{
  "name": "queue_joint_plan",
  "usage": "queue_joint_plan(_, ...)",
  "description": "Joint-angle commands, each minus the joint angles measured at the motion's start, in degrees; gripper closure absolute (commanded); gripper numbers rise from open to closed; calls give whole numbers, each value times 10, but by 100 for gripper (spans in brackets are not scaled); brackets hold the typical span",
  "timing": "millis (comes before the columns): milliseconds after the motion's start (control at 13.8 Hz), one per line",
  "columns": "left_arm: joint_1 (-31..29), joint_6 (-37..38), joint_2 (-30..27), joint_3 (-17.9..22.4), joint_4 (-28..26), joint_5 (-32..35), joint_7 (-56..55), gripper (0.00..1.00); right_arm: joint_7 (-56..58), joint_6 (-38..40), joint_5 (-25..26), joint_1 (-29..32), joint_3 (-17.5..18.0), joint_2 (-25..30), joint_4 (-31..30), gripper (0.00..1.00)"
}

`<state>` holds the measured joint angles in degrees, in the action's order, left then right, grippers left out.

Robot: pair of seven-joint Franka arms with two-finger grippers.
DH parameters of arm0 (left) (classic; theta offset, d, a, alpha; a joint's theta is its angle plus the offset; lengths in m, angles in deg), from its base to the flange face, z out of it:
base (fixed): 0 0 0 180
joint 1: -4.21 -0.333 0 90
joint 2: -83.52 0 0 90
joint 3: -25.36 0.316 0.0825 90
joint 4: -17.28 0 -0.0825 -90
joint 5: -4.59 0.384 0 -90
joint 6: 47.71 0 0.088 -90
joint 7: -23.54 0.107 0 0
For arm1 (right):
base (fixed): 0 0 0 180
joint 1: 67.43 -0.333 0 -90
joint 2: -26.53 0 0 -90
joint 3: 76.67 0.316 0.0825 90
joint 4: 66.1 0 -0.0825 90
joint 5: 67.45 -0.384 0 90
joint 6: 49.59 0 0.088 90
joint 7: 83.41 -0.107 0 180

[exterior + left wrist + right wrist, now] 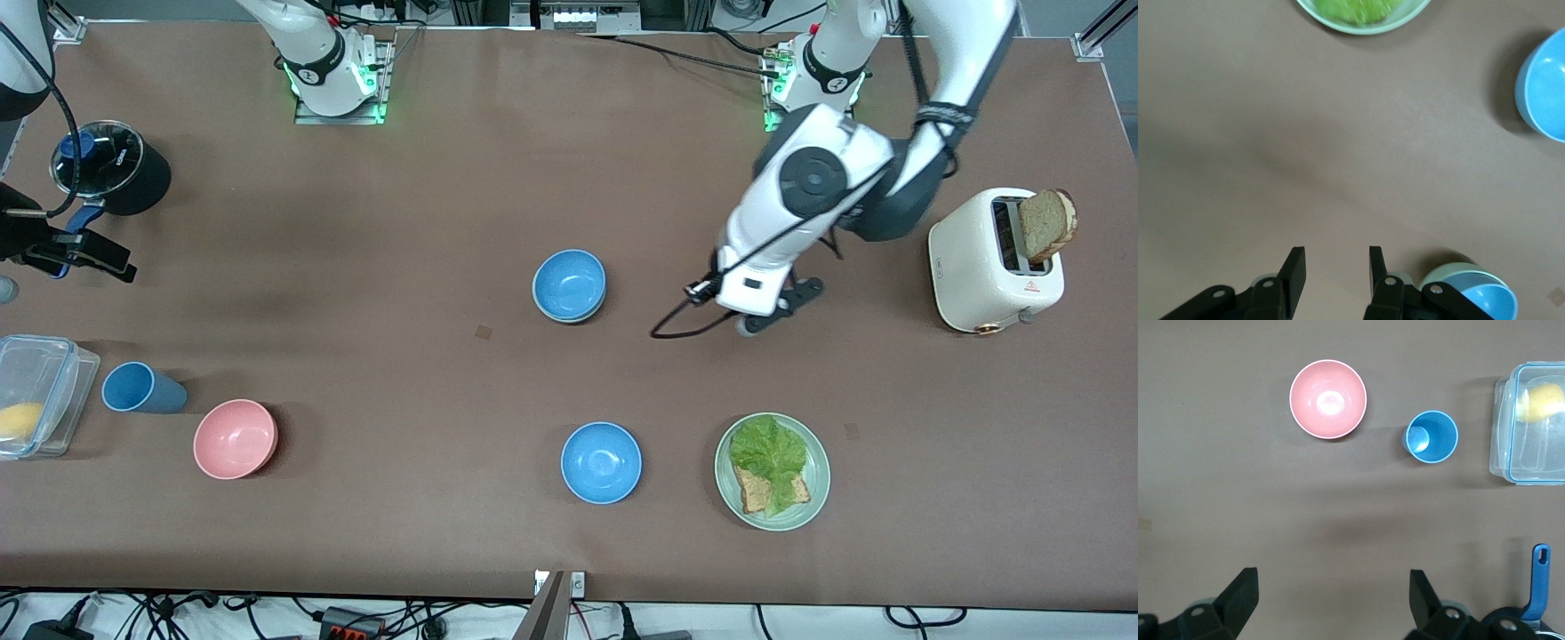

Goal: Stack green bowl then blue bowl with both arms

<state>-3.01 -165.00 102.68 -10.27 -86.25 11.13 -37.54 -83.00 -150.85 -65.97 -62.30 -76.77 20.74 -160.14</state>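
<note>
Counter (373,267): a wide brown surface with both arm bases along its farthest edge from the front camera.
Left arm: reaches out from its base over the middle of the counter, toward the toaster end.
Left hand (1337,270): hangs over bare counter just beside the stacked bowls, fingers (1295,267) apart and holding nothing.
Right arm: waits at its own end of the counter.
Right hand (1331,597): sits high over bare counter near the black pot, fingers spread wide and empty.
Toaster (991,267): cream, at the left arm's end, with a bread slice standing in its slot.
Black pot (111,178): glass-lidded, at the right arm's end.
Green plate (818,480): holds lettuce and bread, near the front camera.
Green bowl (1451,272): mid-counter, with only a pale rim showing around the bowl nested in it.
Blue bowl (569,283): sits inside the green bowl, so the stack appears built.
Second blue bowl (601,462): alone, nearer the front camera, beside the green plate.
Pink bowl (235,438): toward the right arm's end, beside the blue cup (140,389).
Doing it well: the step in hand looks like clearing away; the left hand should lift straight up with fingers apart so it does not nudge the stack.
</note>
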Motion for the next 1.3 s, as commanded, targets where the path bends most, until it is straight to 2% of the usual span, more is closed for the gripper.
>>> queue_joint_plan(0,-32,58,-10,-16,31,5,64,54,-2,-3,4,10,4,4,-2,0)
queue_joint_plan(144,-47,98,-9,-16,55,4,101,54,-2,-5,1,10,4,5,-1,0)
queue_joint_plan(361,-86,123,-10,-17,64,3,176,53,-2,1,3,3,8,7,1,0)
queue_joint_plan(578,-101,160,-8,-15,96,2,218,53,5,1,3,2,10,10,9,0)
queue_joint_plan(722,-104,162,-26,0,97,-17,269,53,5,5,0,2,10,11,18,0)
queue_joint_plan(794,-97,165,-37,31,97,-34,296,53,6,7,-1,2,10,11,21,0)
queue_joint_plan(939,-58,183,-60,123,94,-83,367,54,10,12,2,1,11,11,24,0)
queue_joint_plan(1011,-41,186,-74,165,89,-86,421,54,10,20,2,-2,11,13,25,0)
queue_joint_plan(1227,-23,181,-106,226,72,-80,528,53,9,42,1,-4,11,13,37,0)
